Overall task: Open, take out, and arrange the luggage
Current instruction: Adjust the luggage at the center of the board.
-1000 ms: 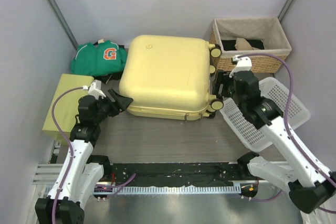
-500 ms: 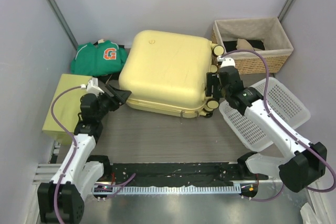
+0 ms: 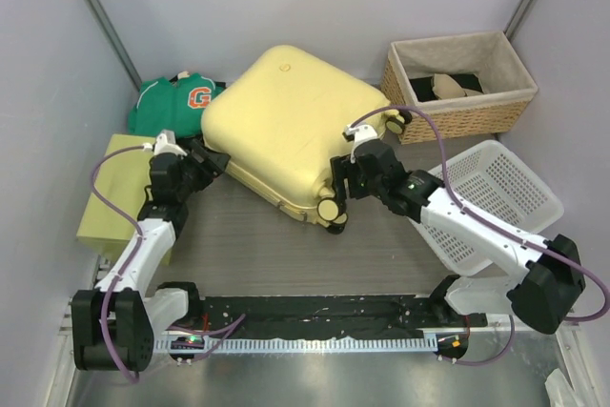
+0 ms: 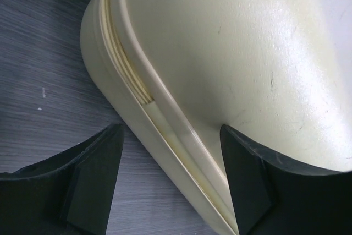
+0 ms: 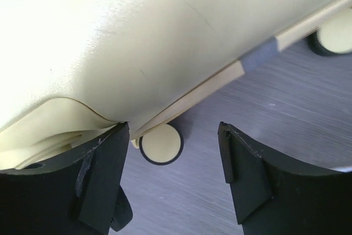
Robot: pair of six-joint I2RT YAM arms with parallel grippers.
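The luggage (image 3: 286, 126) is a pale yellow hard-shell suitcase lying flat and closed, turned at an angle in the middle of the table. My left gripper (image 3: 207, 161) is open at its left corner. In the left wrist view the suitcase (image 4: 220, 53) has its zipper seam between my open left gripper (image 4: 170, 182). My right gripper (image 3: 345, 181) is open against the wheel side. In the right wrist view the shell (image 5: 137, 37) and one wheel (image 5: 160, 144) sit just ahead of my open right gripper (image 5: 173, 174). Neither gripper holds anything.
A green jersey (image 3: 176, 102) lies behind the suitcase at the left. A yellow-green box (image 3: 110, 193) lies by the left arm. A wicker basket (image 3: 457, 83) stands at the back right. A white plastic basket (image 3: 496, 197) lies under the right arm.
The suitcase has turned clockwise, its wheel side swinging left and nearer. My right gripper moved left with it along the wheel side. My left gripper stayed at the left corner.
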